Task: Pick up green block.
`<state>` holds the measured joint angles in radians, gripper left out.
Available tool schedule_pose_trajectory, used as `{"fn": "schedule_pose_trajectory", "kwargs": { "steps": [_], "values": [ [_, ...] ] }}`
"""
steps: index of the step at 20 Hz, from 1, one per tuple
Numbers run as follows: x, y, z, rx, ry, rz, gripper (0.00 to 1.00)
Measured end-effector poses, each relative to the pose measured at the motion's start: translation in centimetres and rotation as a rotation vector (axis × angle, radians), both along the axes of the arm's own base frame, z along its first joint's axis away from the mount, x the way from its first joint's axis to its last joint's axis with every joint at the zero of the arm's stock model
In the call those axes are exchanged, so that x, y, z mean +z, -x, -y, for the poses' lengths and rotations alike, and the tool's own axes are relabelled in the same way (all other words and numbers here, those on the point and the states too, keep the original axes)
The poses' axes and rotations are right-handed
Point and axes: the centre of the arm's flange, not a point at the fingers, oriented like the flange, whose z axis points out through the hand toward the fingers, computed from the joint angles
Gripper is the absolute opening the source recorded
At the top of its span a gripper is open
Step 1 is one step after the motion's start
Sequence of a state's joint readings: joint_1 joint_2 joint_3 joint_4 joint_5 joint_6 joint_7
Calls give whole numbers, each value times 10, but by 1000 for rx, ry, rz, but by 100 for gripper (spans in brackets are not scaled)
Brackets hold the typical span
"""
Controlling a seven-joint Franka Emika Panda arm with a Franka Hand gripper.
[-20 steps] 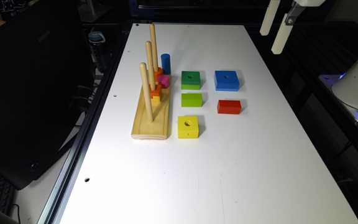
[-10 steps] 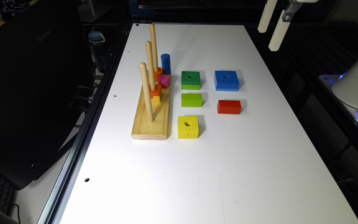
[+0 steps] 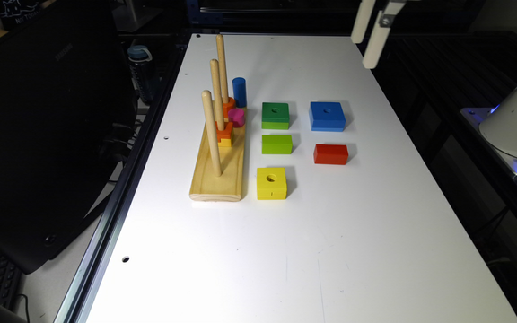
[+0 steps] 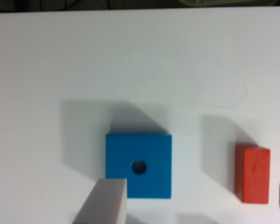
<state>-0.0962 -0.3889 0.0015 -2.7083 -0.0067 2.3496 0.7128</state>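
Green block, square wooden piece with dark top and centre hole, sits untouched on the white counter between the wooden peg board and the square blue holed block. Claw hangs high, well apart, holding nothing; spread probably wide, cannot tell. Risk: wrist view centres the blue block, so descent may take the wrong piece.

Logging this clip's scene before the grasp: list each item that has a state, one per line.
green block: flat on table, hole up, untouched.
lime block: lying flat, free.
blue block: flat, hole up.
red block: lying flat.
yellow block: flat, hole up.
blue cylinder: upright.
peg board: pegs upright, a few pieces at their bases.
pincer: raised, holding nothing.
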Motion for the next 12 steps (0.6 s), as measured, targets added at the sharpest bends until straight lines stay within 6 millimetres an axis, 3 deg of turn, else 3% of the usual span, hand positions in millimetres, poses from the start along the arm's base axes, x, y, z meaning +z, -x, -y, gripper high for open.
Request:
{"fn": "schedule_pose_trajectory", "kwargs": {
  "steps": [12],
  "values": [
    [-1, -31, 18, -1, 0, -8, 100]
  ]
}}
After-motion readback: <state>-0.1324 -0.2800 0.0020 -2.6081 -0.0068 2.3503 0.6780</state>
